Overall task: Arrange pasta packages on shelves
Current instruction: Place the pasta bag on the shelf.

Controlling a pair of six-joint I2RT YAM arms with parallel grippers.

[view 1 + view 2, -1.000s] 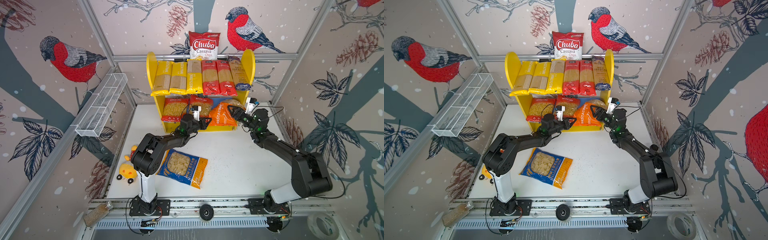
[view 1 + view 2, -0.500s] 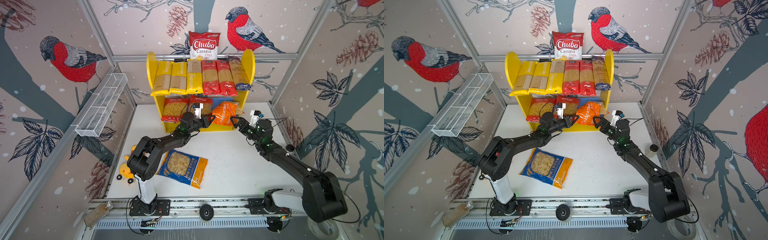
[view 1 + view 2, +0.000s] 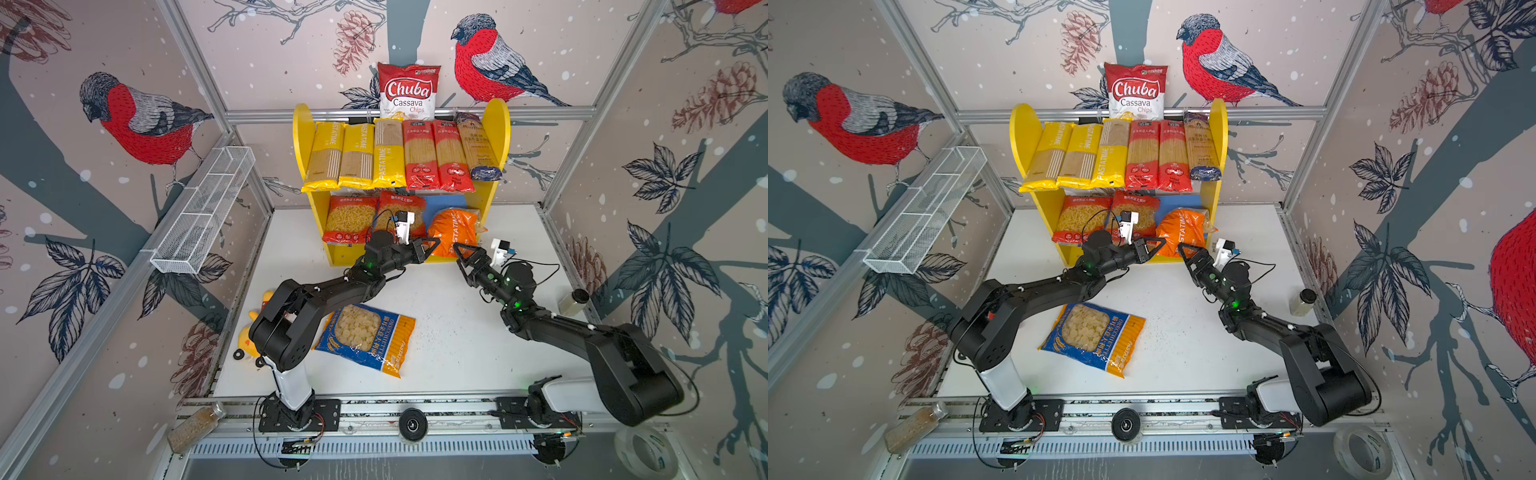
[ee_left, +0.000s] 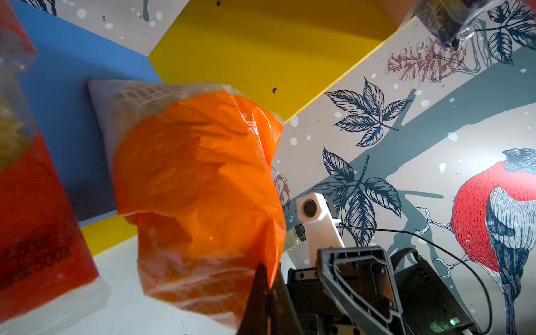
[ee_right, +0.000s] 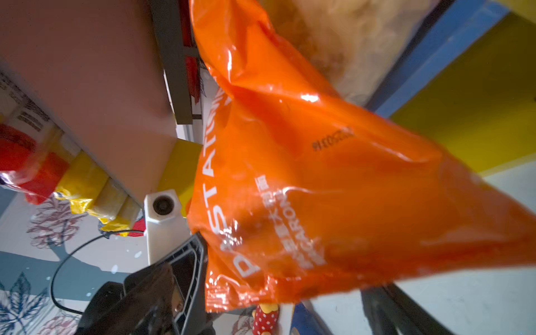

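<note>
The shelves (image 3: 497, 124) stand at the back of the white worktop (image 3: 457, 353), a yellow rack with rounded side panels. Its upper board is full: six long spaghetti packs lean side by side, three yellow PASTATIME packs (image 3: 357, 156) at one end, two red packs (image 3: 436, 156) next, and a dark-blue-ended pack (image 3: 478, 149) against the far side panel. The blue lower board (image 3: 1173, 205) holds two squat red bags of short pasta (image 3: 351, 218) standing beside each other, then a gap of bare blue, then the orange PASTATIME bag (image 3: 455, 230), crumpled and tilted at the board's front edge.

A blue bag of shell-like pasta (image 3: 365, 338) with an orange end lies flat on the worktop, well apart from the rack, beside the left arm.

The left pincer (image 3: 432, 245) is closed on a fold of the orange bag's lower edge; the left wrist view shows the plastic pinched there. The right pincer (image 3: 459, 255) stands wide open just beside that bag, holding nothing.
</note>
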